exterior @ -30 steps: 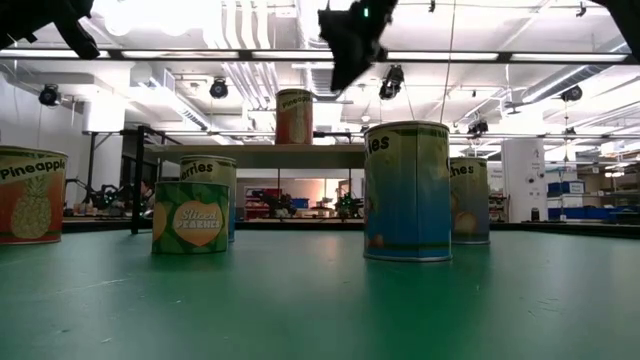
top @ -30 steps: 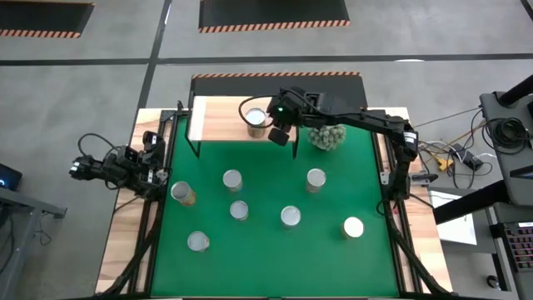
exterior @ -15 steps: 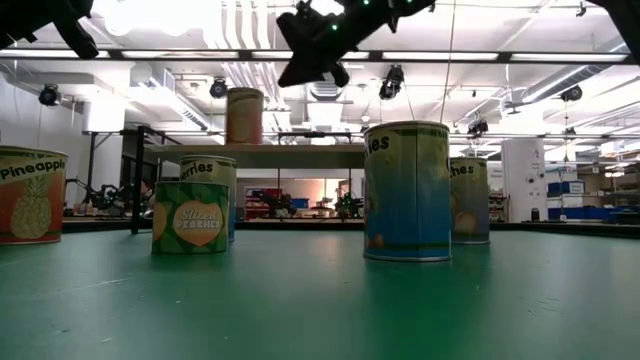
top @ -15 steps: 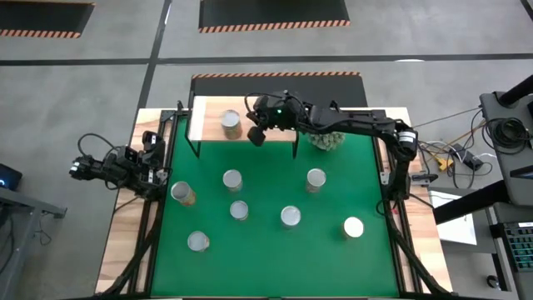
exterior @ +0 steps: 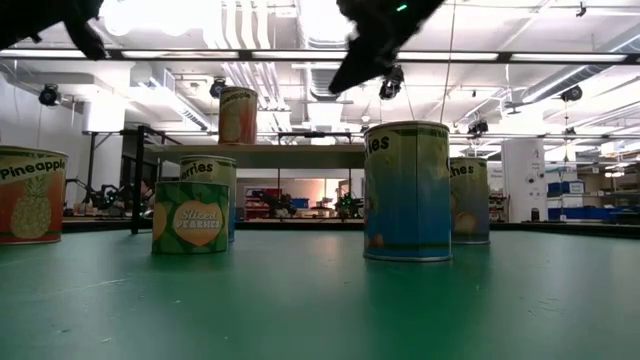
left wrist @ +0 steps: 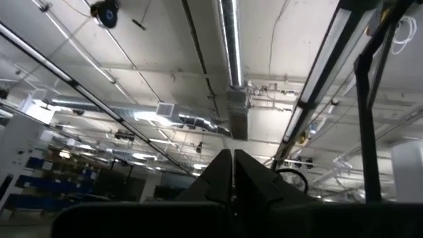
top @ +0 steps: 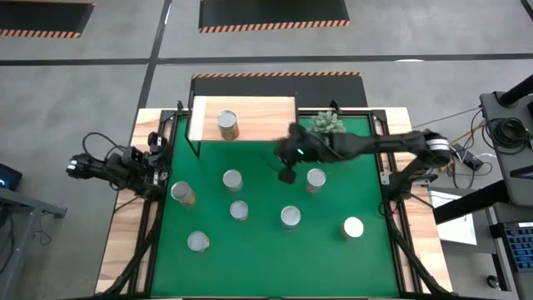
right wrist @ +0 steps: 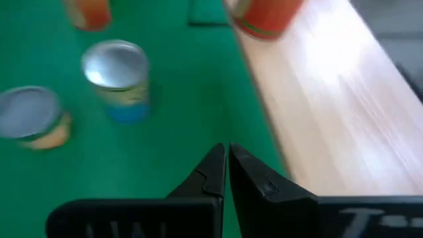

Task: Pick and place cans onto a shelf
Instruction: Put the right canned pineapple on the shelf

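One orange-labelled can (top: 227, 125) stands upright on the shelf (top: 266, 117) toward its left end; seven more stand on the green mat (top: 266, 250). The low view alone shows lettering: "Pineapple" (exterior: 30, 195) and "Sliced Peaches" (exterior: 190, 217). The right gripper (top: 286, 175), fingers pressed together and empty, hangs over the mat, just beside one can (top: 316, 179), apart from the shelf. The left gripper (left wrist: 232, 173), also closed, sits off the mat's left edge.

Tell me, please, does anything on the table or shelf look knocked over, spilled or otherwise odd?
Nothing stands out. One can stands upright on the shelf, seven others stand upright on the green mat, and the spiky plant sits beside the shelf. No spill shows.
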Robot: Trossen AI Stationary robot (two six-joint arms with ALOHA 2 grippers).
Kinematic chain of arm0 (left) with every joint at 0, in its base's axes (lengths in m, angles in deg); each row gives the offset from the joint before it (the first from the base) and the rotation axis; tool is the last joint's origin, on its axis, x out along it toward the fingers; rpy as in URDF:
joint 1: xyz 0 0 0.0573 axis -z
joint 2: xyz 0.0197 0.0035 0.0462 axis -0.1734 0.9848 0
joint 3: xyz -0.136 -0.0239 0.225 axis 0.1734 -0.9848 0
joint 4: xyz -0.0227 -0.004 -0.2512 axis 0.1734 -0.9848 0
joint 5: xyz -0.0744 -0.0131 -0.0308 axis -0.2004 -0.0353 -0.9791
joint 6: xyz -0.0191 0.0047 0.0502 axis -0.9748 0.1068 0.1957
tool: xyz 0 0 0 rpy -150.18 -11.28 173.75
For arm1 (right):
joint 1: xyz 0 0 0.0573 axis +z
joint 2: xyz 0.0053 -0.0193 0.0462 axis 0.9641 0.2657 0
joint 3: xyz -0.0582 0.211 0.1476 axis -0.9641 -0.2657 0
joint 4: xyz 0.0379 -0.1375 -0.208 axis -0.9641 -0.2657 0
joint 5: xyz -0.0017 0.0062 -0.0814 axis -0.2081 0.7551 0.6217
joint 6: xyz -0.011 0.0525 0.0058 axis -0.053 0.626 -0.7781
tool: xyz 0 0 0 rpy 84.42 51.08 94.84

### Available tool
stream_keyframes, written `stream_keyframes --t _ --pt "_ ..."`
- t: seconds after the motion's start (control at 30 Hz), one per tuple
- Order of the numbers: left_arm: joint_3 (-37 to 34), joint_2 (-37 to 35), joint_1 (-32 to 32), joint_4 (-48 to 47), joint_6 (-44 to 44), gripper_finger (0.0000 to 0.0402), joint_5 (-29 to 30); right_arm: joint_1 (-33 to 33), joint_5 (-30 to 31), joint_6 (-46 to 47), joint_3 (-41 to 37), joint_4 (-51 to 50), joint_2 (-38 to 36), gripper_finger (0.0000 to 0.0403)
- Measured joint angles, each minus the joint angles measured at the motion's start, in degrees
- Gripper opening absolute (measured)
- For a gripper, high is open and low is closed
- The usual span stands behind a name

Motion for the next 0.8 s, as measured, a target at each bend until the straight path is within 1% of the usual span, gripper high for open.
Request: stream_keyframes --t 0.07,0.17,0.23,0.3,0.37,0.43,0.53,0.63,0.67,0.7,0.8 --pt "2.61 4.71 0.0 -0.32 -0.85 0.0 -1.48 2.05 0.13 -0.1 -6.51 6.01 -3.99 0.0008" --pt "8.02 15.65 0.0 -0.86 -0.97 0.0 -1.59 3.87 0.33 -0.79 -15.38 16.03 -9.22 0.0008" --pt "13.02 23.66 0.0 -1.94 -0.49 0.0 0.04 4.18 0.22 -1.64 -20.18 21.72 -12.37 0.0008" --pt "19.06 30.94 0.0 -6.66 0.28 0.0 3.29 4.08 0.22 -2.08 -23.7 25.52 -15.08 0.0008" --pt "26.57 37.32 -0.35 -17.54 1.4 0.0 8.28 4.06 0.33 -2.25 -26.25 27.27 -17.26 0.0009" --pt "35.06 42.71 -1.68 -33.26 1.06 0.0 12.17 4.08 0.19 -3.05 -28.1 28.37 -19.39 0.0009" --pt "47.48 49.85 -5.51 -55.86 -3.19 0.0 13.0 4.1 -0.12 -3.5 -29.24 28.91 -22.01 0.0008" --pt "57.84 55.45 -10.49 -72.82 -5.38 0.0 13.08 4.1 -0.11 -3.57 -29.76 28.7 -23.58 0.0008" --pt "60.75 56.97 -12.44 -77.04 -5.7 0.0 12.6 4.14 -0.1 -3.81 -29.82 28.67 -23.84 0.0009" --pt "63.51 58.25 -14.48 -80.64 -5.87 0.0 10.91 4.19 -0.12 -4.02 -29.82 28.64 -24.08 0.0008" --pt "70.0 60.94 -21.54 -89.17 -6.18 0.0 2.26 4.23 -0.29 -4.56 -29.82 28.68 -24.3 0.0009"
